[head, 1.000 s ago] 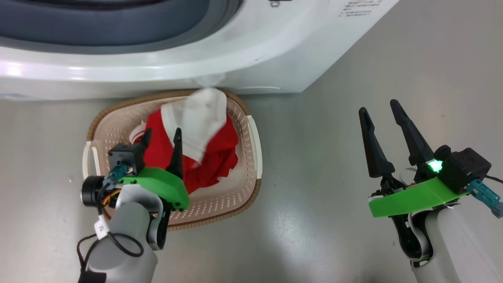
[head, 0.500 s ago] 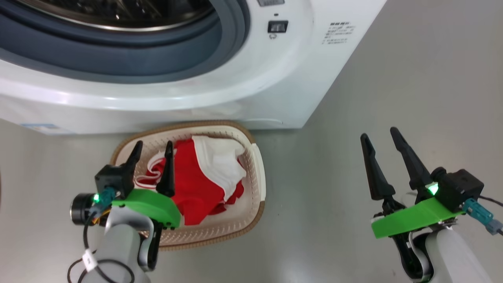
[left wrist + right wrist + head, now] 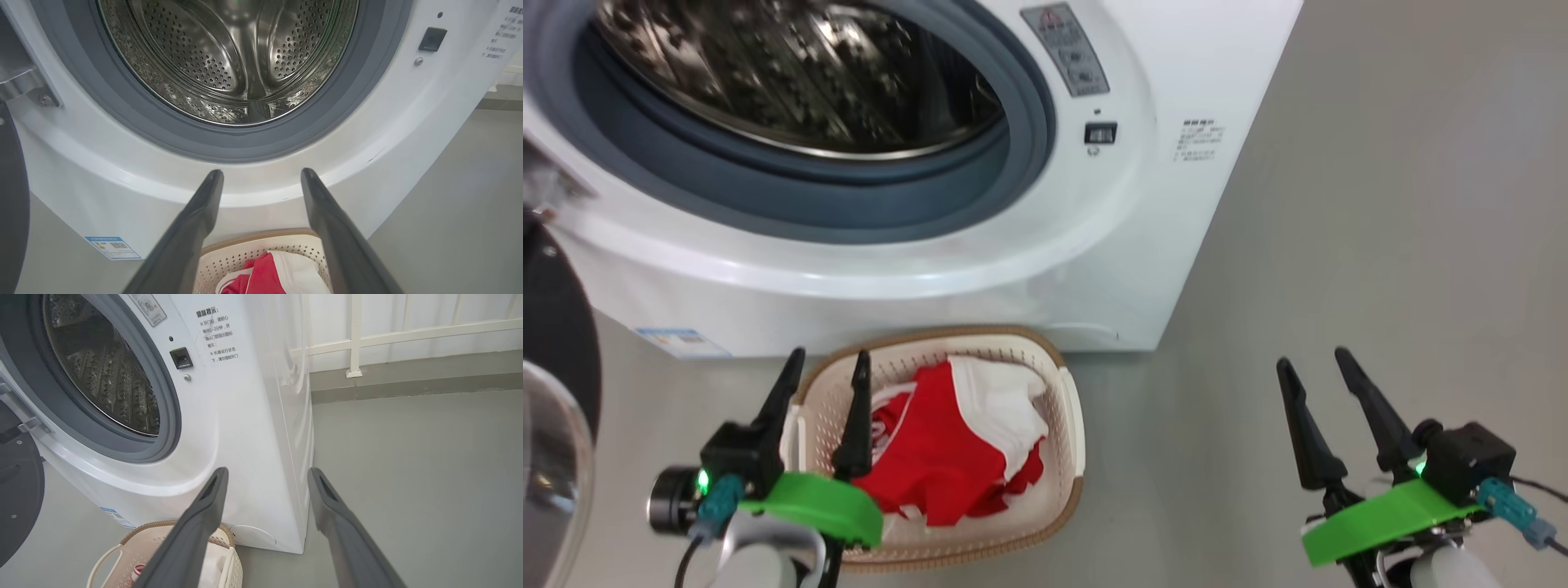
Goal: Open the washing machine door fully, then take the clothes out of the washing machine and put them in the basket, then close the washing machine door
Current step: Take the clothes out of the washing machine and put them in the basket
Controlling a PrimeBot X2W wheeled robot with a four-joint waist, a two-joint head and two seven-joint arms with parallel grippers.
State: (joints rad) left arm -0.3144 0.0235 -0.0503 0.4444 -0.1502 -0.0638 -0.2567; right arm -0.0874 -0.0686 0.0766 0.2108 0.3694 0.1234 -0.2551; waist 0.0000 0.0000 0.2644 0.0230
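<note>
Below the big white washing machine [image 3: 1160,204], cream perforated plastic basket [image 3: 1068,425] holding red-and-white fabric clothes [image 3: 931,465], perforated steel drum [image 3: 792,73] bare, left gripper [image 3: 828,354] and right gripper [image 3: 1312,359] both spread apart.

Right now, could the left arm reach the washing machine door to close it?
Probably yes: the washing machine door hangs open to the left of the open, empty left gripper, nothing between them.

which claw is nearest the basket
The left claw, at the left rim of the basket holding the clothes; the right claw stands well apart from it.
</note>
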